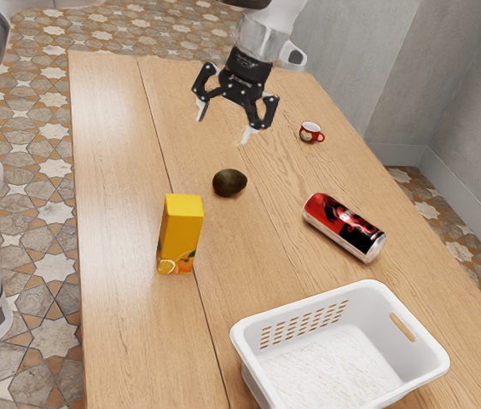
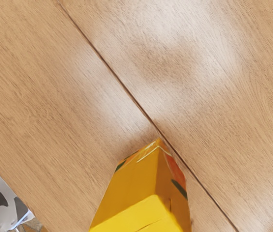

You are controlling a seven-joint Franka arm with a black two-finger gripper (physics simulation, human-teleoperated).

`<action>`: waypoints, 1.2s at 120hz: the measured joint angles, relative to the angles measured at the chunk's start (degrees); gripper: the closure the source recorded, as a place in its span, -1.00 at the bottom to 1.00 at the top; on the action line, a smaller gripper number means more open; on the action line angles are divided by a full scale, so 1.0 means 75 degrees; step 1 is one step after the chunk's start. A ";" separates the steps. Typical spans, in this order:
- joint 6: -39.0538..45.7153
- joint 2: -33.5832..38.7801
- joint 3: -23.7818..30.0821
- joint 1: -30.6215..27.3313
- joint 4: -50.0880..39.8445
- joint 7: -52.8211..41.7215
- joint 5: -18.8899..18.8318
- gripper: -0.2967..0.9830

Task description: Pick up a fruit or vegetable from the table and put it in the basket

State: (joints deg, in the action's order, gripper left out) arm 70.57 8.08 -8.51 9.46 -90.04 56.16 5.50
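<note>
Hanging above the surface: fingers, which are standing apart and clamping nothing. Next outward: one avocado, which is lying on the surface. Then: one yellow carton, standing upright; one red-and-black can, lying on its side. Outermost: one white basket, awaiting the avocado. Done: none. Outstanding: grasping, lifting, carrying, releasing.
</note>
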 joint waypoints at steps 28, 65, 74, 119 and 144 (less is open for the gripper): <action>0.1653 0.0288 -0.0105 0.0366 -0.0047 0.3241 0.0042 -0.54; 0.1830 0.0199 -0.0856 0.0967 0.0047 -0.0701 -0.1142 -0.54; 0.1880 0.0521 -0.0896 0.0880 -0.0533 -0.1929 -0.1318 -0.53; 0.3356 0.1092 0.0007 -0.1278 -0.3154 -0.6924 -0.0663 -0.53; 0.3876 0.0802 -0.0102 -0.1959 -0.3395 -0.8705 -0.0618 -0.53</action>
State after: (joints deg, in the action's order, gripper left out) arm 99.63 14.09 -9.28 -5.23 -115.51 -9.13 0.87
